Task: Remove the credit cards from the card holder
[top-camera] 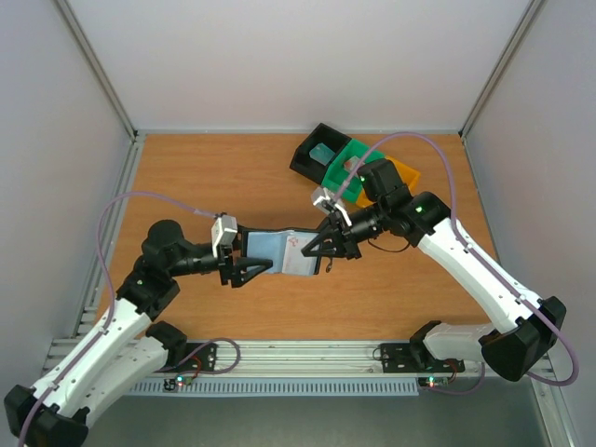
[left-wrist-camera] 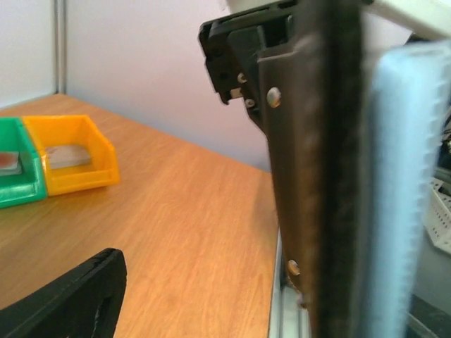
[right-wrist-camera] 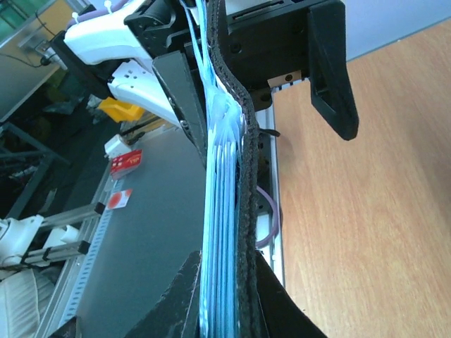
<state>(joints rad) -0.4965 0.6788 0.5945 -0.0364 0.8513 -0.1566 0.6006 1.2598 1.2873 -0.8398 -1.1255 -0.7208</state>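
Right tool (top-camera: 319,250) clamped on card holder (top-camera: 284,250) edge, left tool (top-camera: 264,268) spread wide around opposite edge

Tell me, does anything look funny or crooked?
The card holder hangs open above the table, pinched only by the right end effector; the left end effector stands open at its other end.

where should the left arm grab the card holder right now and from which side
Its free left end. The card holder hangs spread open above the table, the right gripper shut on its right end. Come in from the left along its length and pinch across the two flat faces; it is thin. The open left gripper sits around that end, so closing there probably suffices.
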